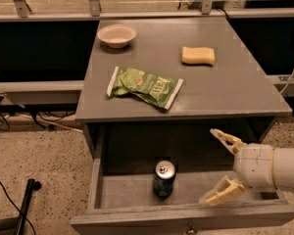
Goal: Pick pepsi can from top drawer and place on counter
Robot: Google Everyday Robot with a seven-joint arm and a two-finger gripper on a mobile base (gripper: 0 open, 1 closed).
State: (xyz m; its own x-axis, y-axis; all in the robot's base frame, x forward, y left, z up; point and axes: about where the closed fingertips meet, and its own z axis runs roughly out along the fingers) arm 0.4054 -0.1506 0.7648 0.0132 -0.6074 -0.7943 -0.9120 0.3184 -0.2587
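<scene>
The pepsi can (163, 178) stands up straight in the open top drawer (132, 215), near the middle. The gripper (209, 166) is to the right of the can, over the drawer. Its jaws are wide apart and hold nothing. Behind and above the can, the bench (230, 94) carries a green snack bag (144, 86), a yellow sponge (198, 55) and a small bowl (116, 35).
</scene>
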